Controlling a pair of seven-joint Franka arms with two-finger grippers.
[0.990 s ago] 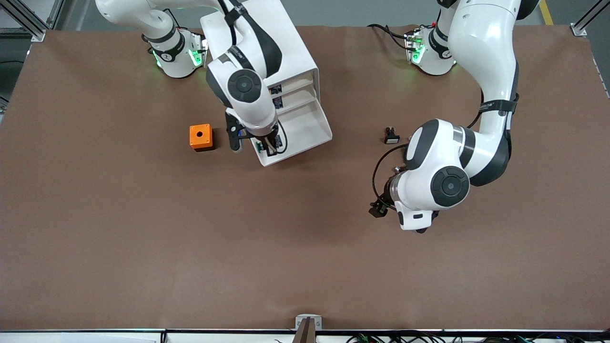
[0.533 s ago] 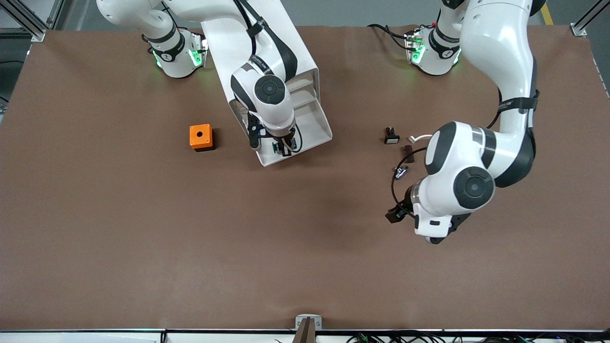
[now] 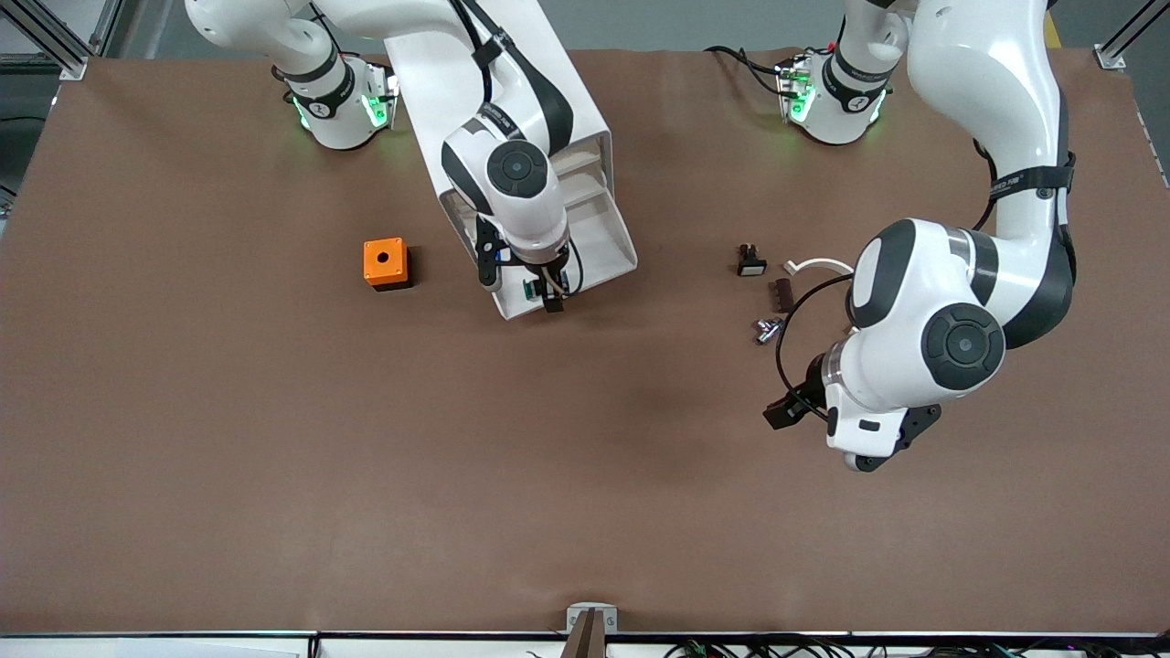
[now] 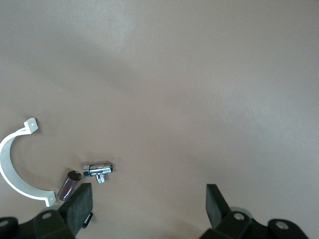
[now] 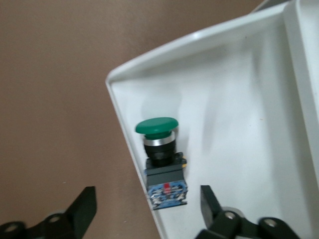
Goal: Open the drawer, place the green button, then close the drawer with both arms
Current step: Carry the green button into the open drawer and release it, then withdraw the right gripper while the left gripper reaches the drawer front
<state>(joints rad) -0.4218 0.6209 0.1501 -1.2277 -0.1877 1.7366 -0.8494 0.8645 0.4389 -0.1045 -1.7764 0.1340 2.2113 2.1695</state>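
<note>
The lowest drawer of the white cabinet is pulled open. The green-capped button lies on its side on the drawer floor, against the front corner wall; a bit of it shows in the front view. My right gripper hangs over that corner, open, its fingers wide apart and clear of the button. My left gripper is open and empty over bare table toward the left arm's end.
An orange box with a hole stands beside the cabinet toward the right arm's end. A black white-faced switch, a white curved clip, a dark cylinder and a chrome fitting lie by the left gripper.
The right gripper shifted a little and is still over the drawer's front corner. The left arm swung toward its own end of the table, uncovering the small parts.
</note>
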